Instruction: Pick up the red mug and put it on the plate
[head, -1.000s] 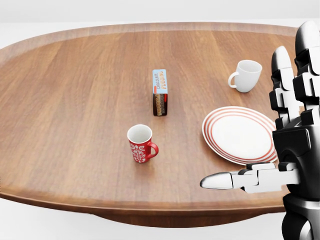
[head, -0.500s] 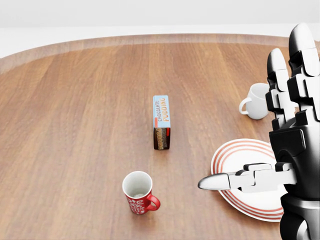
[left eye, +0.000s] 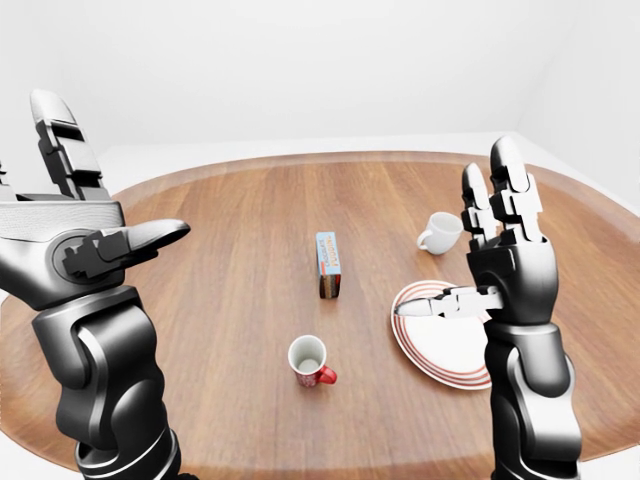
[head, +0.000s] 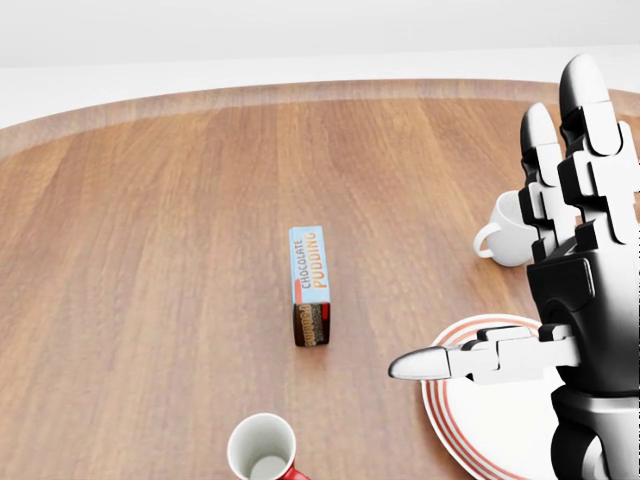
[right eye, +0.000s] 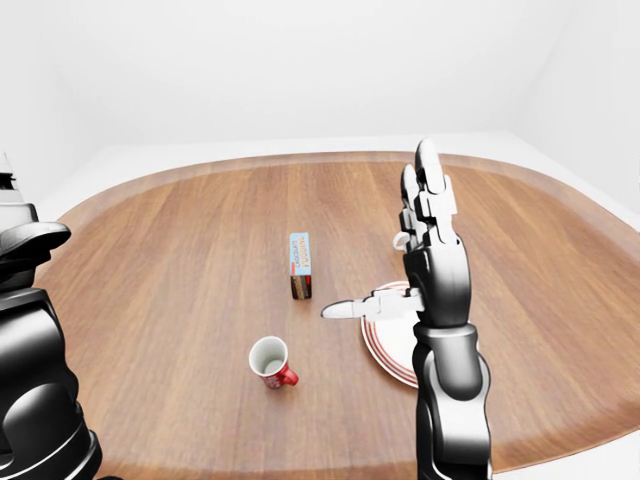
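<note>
The red mug (left eye: 310, 361) stood upright on the tabletop (left eye: 220, 290), left of the plate (left eye: 440, 335); both hands (left eye: 505, 265) (left eye: 75, 250) hovered, fingers spread apart.

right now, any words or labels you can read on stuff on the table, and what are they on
"CHOCOLATE PUDDING": on the top face of the small box lying on the wooden table, read in the head view.
Dark end face of the box: print too blurred to read.
Red mug: white pattern on its side, no readable text.
White mug and plate: no text, only red rings on the plate.
</note>
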